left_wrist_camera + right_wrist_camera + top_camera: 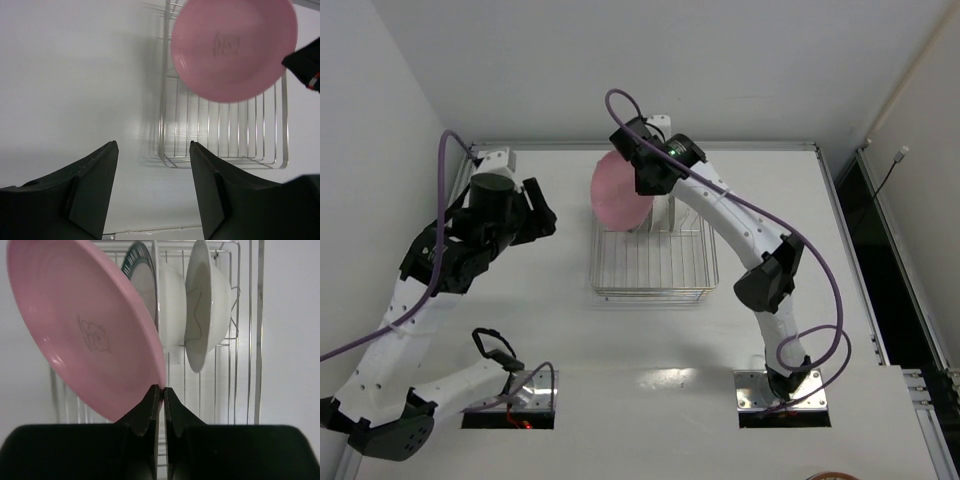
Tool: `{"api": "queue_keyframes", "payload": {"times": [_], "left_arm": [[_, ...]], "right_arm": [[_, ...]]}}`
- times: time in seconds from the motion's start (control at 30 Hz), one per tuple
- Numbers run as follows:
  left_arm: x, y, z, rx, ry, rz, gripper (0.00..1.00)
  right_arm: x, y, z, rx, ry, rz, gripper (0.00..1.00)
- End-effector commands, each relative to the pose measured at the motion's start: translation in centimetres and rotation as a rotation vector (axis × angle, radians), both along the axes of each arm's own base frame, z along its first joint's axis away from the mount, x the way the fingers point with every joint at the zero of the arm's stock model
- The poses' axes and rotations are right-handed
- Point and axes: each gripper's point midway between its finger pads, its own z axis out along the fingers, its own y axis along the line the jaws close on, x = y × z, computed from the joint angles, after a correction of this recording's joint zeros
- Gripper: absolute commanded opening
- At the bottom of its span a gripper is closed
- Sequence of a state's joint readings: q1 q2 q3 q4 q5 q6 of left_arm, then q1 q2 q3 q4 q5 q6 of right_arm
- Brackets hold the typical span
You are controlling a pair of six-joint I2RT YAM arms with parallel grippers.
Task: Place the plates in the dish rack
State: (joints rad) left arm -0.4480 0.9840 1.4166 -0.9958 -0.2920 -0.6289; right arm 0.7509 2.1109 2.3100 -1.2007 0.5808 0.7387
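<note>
R hand (pixel 161 389) pinches pink plate (pixel 85 330) above rack (pixel 660 290).

The pink plate (pixel 90 335), cropped at the top edge, hides most of the blue-rimmed plate (pixel 134 257) behind it.

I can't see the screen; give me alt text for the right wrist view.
The right claw pinches the rim of a round pink plate, tilted before a silver wire dish rack holding two white plates and a dark-rimmed plate.

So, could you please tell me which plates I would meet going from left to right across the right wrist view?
Pink plate, blue-rimmed plate, left white plate, right white plate.
</note>
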Motion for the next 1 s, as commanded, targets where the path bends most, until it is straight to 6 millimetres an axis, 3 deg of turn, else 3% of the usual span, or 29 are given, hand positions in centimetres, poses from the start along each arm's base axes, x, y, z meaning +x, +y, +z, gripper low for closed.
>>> {"api": "queue_keyframes", "payload": {"times": [0.0,0.1,0.23,0.3,0.33,0.4,0.5,0.53,0.57,0.7,0.8,0.83,0.97], "left_arm": [[1.2,-4.3,1.3,0.033,-0.072,-0.187,0.58],[2.4,-6.7,2.6,0.104,-0.182,-0.270,0.59],[3.2,-9.5,1.6,0.332,-0.273,-0.376,0.63],[3.9,-9.7,1.7,0.402,-0.324,-0.316,0.64],[3.4,-10.8,-0.6,0.468,-0.316,-0.367,0.64],[2.7,-10.8,-2.1,0.505,-0.352,-0.349,0.67],[1.2,-11.8,-2.8,0.556,-0.428,-0.387,0.71],[0.9,-11.8,-4.4,0.596,-0.423,-0.406,0.71],[0.5,-12.2,-4.8,0.614,-0.437,-0.420,0.73],[1.3,-12.5,-5.8,0.738,-0.464,-0.359,0.76],[1.9,-13.2,-5.6,0.813,-0.516,-0.320,0.79],[2.2,-13.4,-4.5,0.791,-0.549,-0.273,0.80],[2.8,-14.3,-4.8,0.865,-0.595,-0.262,0.83]], "right_arm": [[-0.3,1.2,4.0,0.152,-0.086,-0.060,0.00],[-0.8,1.3,4.8,0.229,-0.074,-0.068,0.00],[-1.3,1.4,5.8,0.294,-0.041,-0.038,0.00],[-1.6,1.6,6.9,0.343,-0.039,-0.017,0.00],[-1.5,1.2,7.2,0.361,-0.040,-0.018,0.00],[-1.5,0.9,7.1,0.391,-0.008,-0.011,0.00],[-1.2,0.5,7.2,0.432,0.017,-0.003,0.00],[-1.4,0.7,7.2,0.440,0.025,0.006,0.00],[-1.0,0.6,7.3,0.454,0.023,0.005,0.00],[-1.9,1.1,8.3,0.509,0.048,0.047,0.00],[-2.3,0.9,8.7,0.525,0.062,0.056,0.00],[-2.8,0.8,9.0,0.532,0.069,0.064,0.00],[-3.6,0.6,8.8,0.537,0.089,0.074,0.00]]}}
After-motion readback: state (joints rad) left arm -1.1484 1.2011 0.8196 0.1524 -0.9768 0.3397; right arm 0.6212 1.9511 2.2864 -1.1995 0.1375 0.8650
